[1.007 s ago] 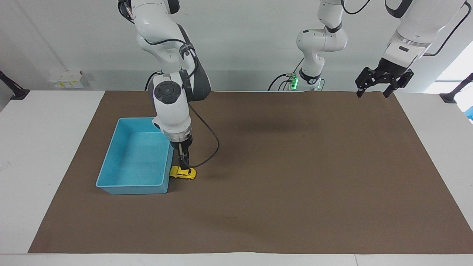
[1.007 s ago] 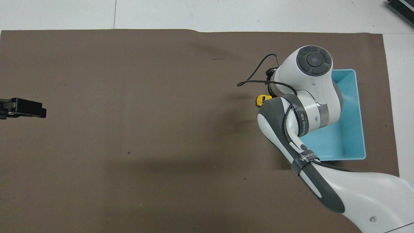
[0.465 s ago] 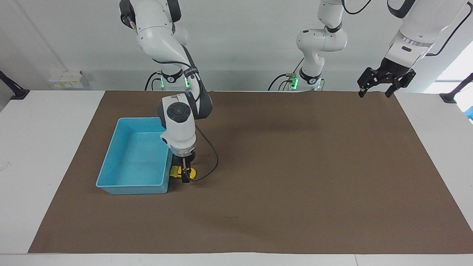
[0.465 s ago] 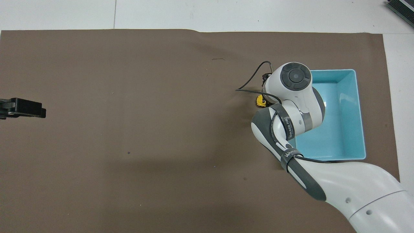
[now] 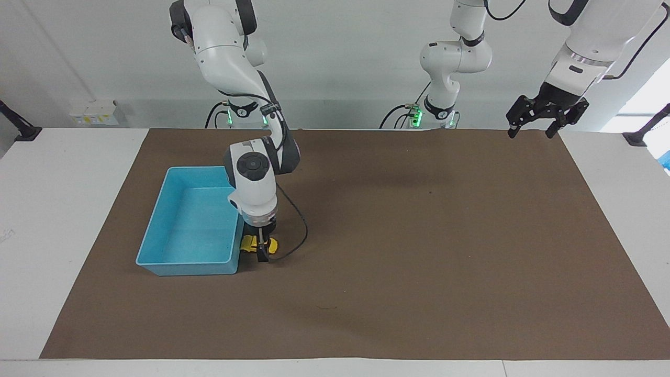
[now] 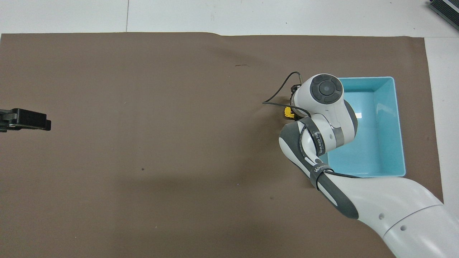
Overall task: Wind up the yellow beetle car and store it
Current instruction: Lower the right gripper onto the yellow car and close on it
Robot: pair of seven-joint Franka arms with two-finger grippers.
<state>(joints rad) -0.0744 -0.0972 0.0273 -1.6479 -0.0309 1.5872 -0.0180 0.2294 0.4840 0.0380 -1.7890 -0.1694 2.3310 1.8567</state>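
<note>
A: You see the right gripper (image 5: 262, 250) low over the yellow beetle car (image 5: 252, 243), which sits on the brown mat (image 5: 419, 235) just beside the blue bin (image 5: 157, 251).

B: Its jaws straddle the car; whether they pinch it, you cannot tell. The left gripper (image 5: 529, 126) waits raised, jaws spread.

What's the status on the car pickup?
Right claw down astride the yellow car, grip unconfirmed. Car on the mat, right beside the blue bin. Left claw open, waiting high over the mat's edge. Nothing in the way.
</note>
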